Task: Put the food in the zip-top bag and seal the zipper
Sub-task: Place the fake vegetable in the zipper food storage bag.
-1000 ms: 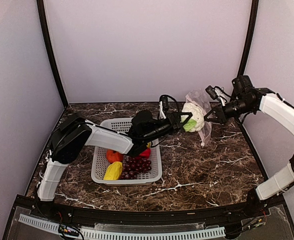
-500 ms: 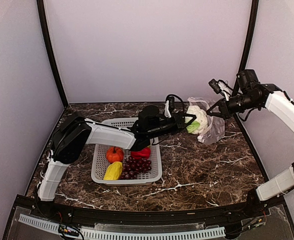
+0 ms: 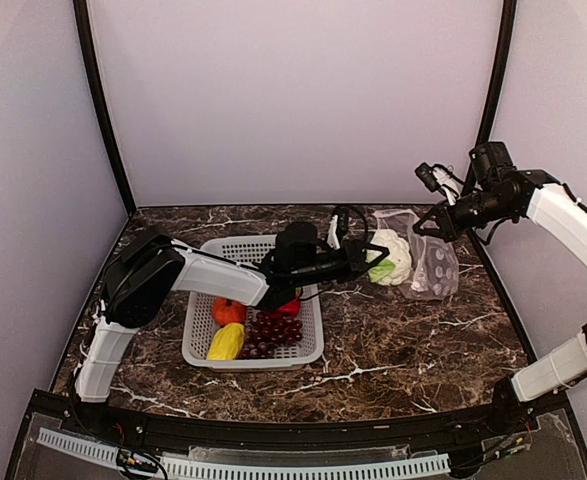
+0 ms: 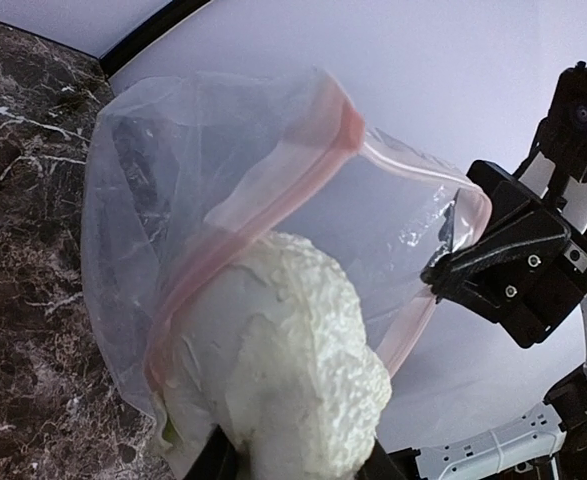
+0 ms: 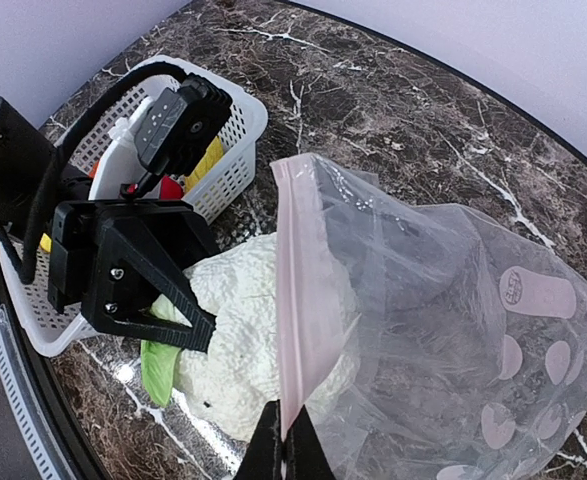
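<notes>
With the right gripper (image 3: 436, 222) pinching the zip-top bag (image 3: 435, 270) by its mouth, the left gripper (image 3: 366, 259) grips the cauliflower (image 3: 393, 254) partway in; the other food (image 3: 268, 332) sits in the basket (image 3: 201, 305), zipper (image 5: 298, 300) unsealed.

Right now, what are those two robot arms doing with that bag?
They are packing toy food. The right gripper pinches the clear bag by its pink strip and holds it up with its mouth open. The left gripper holds the cauliflower partway inside that mouth. The tomato, pepper, grapes and a yellow piece lie in the basket.
</notes>
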{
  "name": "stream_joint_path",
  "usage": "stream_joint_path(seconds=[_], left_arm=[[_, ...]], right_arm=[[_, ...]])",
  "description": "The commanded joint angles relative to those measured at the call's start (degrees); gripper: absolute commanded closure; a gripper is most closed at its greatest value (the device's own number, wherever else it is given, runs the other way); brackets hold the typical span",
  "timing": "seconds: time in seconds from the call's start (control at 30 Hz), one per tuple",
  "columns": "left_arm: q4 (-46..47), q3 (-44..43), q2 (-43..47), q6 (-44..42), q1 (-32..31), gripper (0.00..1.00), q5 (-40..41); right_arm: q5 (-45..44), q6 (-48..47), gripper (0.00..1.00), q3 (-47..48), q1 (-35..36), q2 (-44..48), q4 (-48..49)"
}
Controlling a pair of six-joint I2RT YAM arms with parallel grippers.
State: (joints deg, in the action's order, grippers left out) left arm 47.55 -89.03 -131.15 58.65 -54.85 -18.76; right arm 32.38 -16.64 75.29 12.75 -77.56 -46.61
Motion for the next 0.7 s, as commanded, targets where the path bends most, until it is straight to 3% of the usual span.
stream_joint_path(seconds=[0.0,0.27,0.67], left_arm=[[5.2,-0.7,4.4,-0.2,0.1,0.99,-3.7],[3.4,-4.1,3.7,-1.3,0.2,0.99,-1.7],[16.0,-8.2,-0.7,7.9,0.9,0.99,-2.5]], right_arm=[[2.0,-0.2,1.00,-0.8,0.2,-0.8,1.9],[7.4,-1.9,1.00,-1.4,1.3,-0.7,0.1],[4.2,-1.9,1.00,-1.6,1.5,0.5,0.3]])
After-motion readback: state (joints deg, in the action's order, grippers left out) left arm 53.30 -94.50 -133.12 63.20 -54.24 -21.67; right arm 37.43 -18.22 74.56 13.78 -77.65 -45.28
